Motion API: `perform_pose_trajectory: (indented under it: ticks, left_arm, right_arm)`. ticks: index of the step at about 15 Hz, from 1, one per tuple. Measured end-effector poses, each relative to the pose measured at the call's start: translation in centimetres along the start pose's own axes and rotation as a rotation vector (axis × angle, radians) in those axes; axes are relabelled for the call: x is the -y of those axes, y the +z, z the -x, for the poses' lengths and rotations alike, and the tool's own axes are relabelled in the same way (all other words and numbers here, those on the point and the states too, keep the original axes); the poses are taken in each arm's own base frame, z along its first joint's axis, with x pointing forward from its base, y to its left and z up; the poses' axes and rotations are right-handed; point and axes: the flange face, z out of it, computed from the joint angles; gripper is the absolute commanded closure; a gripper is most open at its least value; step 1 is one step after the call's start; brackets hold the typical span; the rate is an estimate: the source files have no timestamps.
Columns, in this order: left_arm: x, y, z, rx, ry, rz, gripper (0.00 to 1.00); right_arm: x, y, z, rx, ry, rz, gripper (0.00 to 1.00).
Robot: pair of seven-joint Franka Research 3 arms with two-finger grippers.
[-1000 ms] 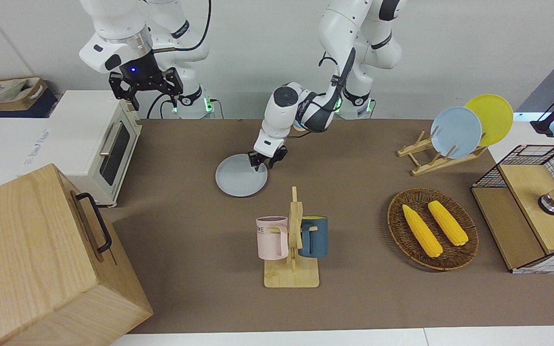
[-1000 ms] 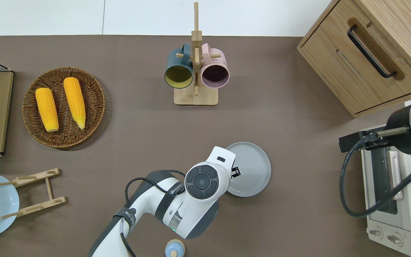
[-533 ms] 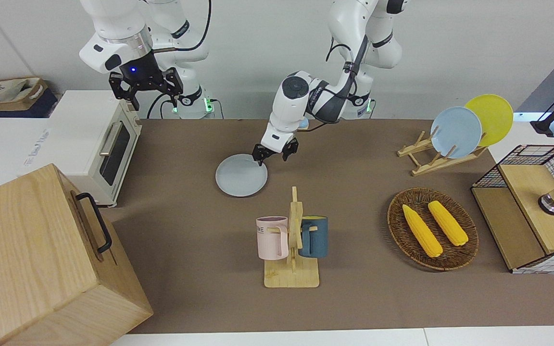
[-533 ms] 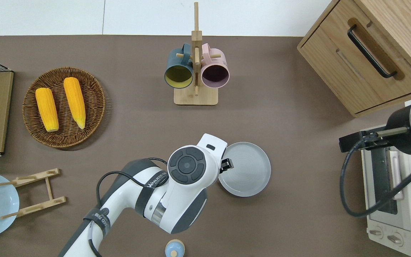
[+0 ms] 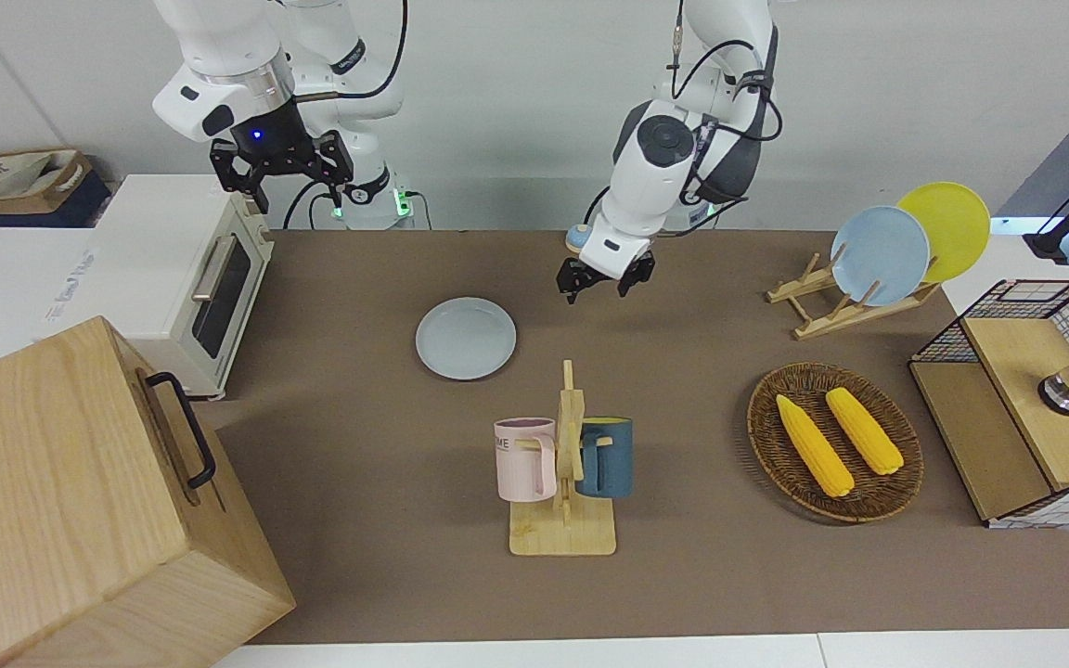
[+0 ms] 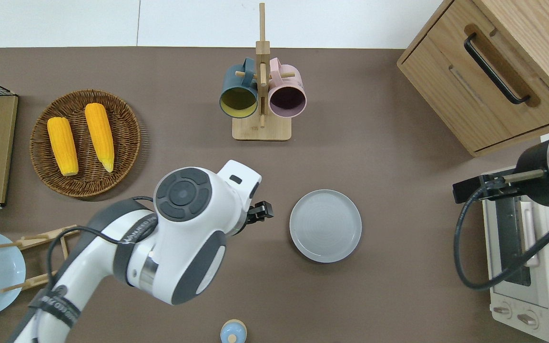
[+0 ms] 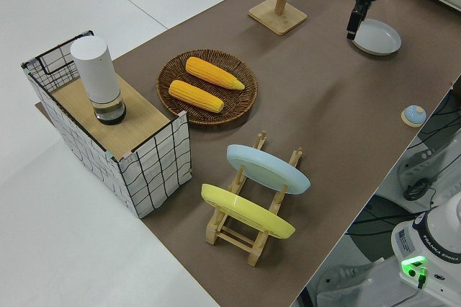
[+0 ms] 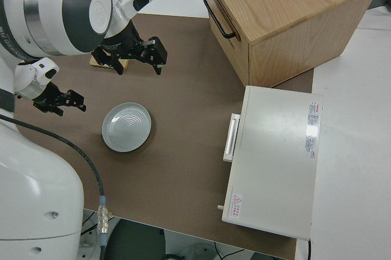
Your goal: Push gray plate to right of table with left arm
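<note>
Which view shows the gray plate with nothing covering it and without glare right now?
Overhead view: the gray plate lies fully uncovered and evenly lit, with only a soft shadow at its edge; the left gripper is clear of it. Front view: also unobstructed, no glare. Left side view: the arm crosses the plate's edge.

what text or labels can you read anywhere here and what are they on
"ME": the visible end of a word on the pink mug.
White lettering on the left arm: too blurred to read.
Gray print on the white surface beside the toaster oven: too blurred to read.
Red warning triangle sticker on the oven's top: its small print is unreadable.
</note>
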Motion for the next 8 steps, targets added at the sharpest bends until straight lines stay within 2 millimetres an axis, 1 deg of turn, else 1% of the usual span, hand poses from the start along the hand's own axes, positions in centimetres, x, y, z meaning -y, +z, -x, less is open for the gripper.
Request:
perform_pose_trajectory:
  ticks: [2,3,8]
  left_arm:
    - [2.7,-2.8,-1.3,0.003,0.016,-0.018,0.01]
    - [4.0,-3.9,-1.9,0.002,0.023,-0.032,0.01]
    - [10.4,-8.3,-4.9,-0.003,0.065,-0.042,0.01]
  right_arm:
    - [0.0,0.0,0.0,0.000,0.000,0.000,0.017]
    - [0.0,0.0,0.0,0.000,0.000,0.000,0.017]
    - [0.0,0.0,0.0,0.000,0.000,0.000,0.017]
